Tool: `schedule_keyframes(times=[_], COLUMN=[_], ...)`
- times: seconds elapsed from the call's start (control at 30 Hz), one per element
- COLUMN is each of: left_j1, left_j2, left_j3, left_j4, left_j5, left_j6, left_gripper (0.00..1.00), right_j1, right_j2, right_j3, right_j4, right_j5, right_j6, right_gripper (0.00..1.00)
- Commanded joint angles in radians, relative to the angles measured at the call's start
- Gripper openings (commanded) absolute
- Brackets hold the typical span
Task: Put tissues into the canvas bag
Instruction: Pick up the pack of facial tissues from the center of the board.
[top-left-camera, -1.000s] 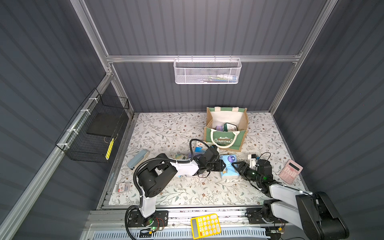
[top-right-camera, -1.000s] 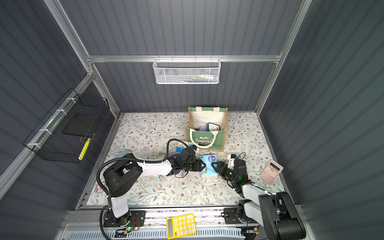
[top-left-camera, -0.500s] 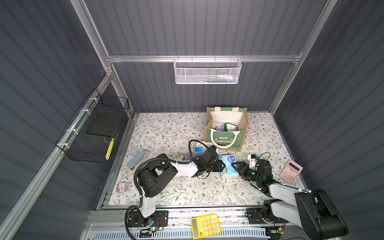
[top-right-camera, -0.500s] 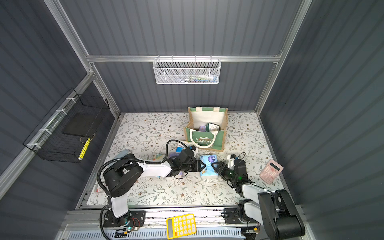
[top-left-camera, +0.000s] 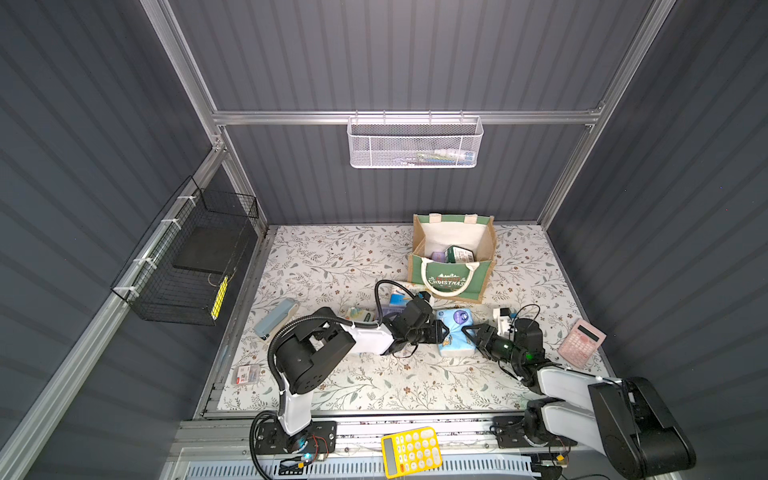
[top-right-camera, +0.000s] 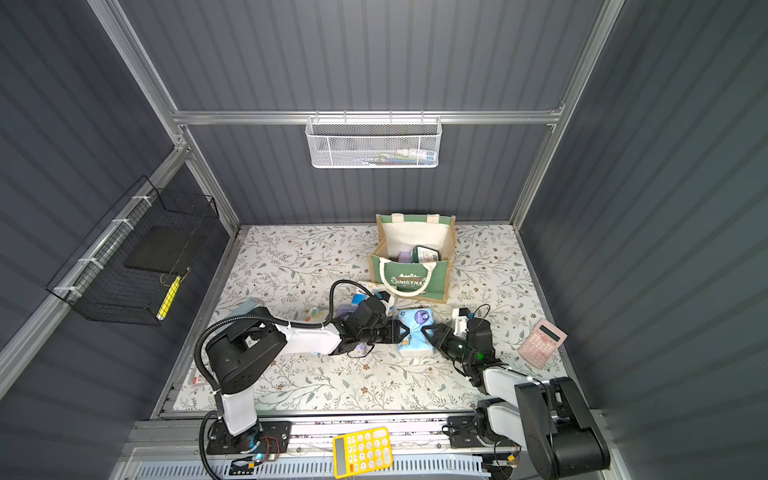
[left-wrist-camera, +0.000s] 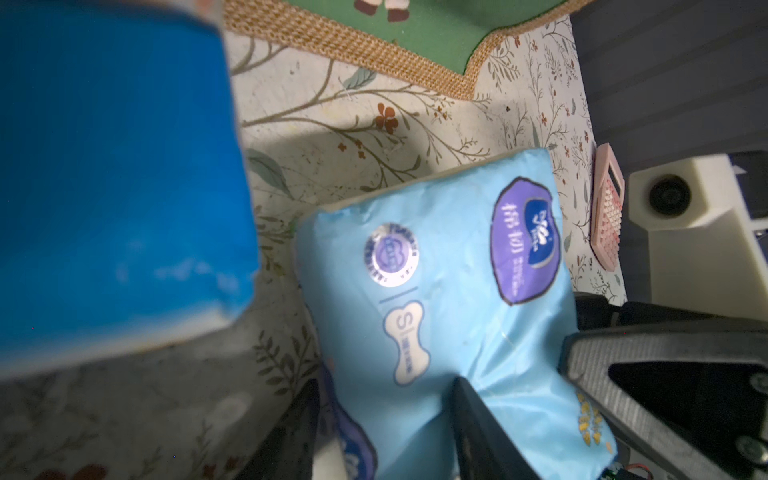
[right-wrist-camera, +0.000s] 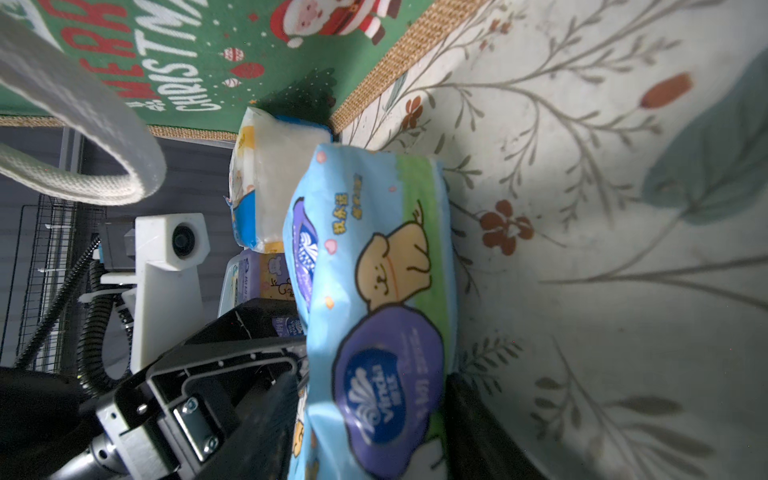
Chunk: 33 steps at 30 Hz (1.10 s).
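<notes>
Light blue tissue pack (top-left-camera: 455, 330) (top-right-camera: 414, 330) lay on the floral mat (top-left-camera: 332, 266), just in front of the canvas bag (top-left-camera: 451, 284) and apart from it. The wrap was pale blue and crinkled, with a purple oval logo. The left wrist view (left-wrist-camera: 449, 291) showed a round silver seal and a bone-shaped "S" label. The right wrist view (right-wrist-camera: 374, 270) showed a yellow cartoon dog on a green band. Couldn't tell if the pack was resting fully on the mat or slightly lifted.

Left gripper (top-left-camera: 444, 332) (left-wrist-camera: 382, 395) was part-closed on one end of the pack, fingers pressing both sides and the wrap pinched narrower there, so it was gripping. Right gripper (top-left-camera: 467, 332) (right-wrist-camera: 372, 386) straddled the opposite end, jaws about half apart, fingers right against the pack's sides. Couldn't tell if it was clamped. The two grippers faced each other across the pack.

The bag stood upright and open, with a dark green pack (top-left-camera: 459, 253) and a lavender pack (top-left-camera: 438, 257) inside. A white-blue-orange pack (right-wrist-camera: 266, 187) lay just beside the bag's front. A purple-white pack (top-left-camera: 390, 309) sat behind the left gripper. A cartoon-printed pack (top-left-camera: 357, 313) lay further along the left arm. The pink calculator (top-left-camera: 582, 345) was well off past the right arm, and the yellow calculator (top-left-camera: 411, 451) was on the front rail.
</notes>
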Motion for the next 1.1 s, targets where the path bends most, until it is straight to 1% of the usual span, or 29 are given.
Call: schedule_keyframes(times=[0.0,0.3,0.57,0.87,0.93,1.07], left_j1=[0.006,0.005,0.005,0.006,0.006,0.006], left_j2=[0.033,0.027,0.004,-0.046,-0.066,-0.111], left_j3=[-0.04,-0.045,-0.066,-0.09,-0.099,-0.111], left_j4=[-0.097,-0.051,-0.016,0.022,0.03,0.025], left_j5=[-0.016,0.011,0.021,0.017,0.007,-0.02], left_j6=[0.003,-0.003,-0.005,-0.002,0.001,0.011], left_gripper=[0.52,0.54,0.57,0.61,0.64,0.76], right_j1=[0.02,0.038,0.038,0.034,0.031,0.004], right_j2=[-0.011,0.0,-0.018,-0.059,-0.062,-0.108], right_j3=[0.001,0.006,0.001,0.001,0.005,0.009], right_j4=[0.065,0.095,0.11,0.097,0.088,0.046], right_j5=[-0.07,-0.07,-0.056,-0.038,-0.04,-0.042], right_j6=[0.012,0.007,0.01,0.017,0.02,0.023], right_gripper=[0.58,0.52,0.42,0.35,0.34,0.32])
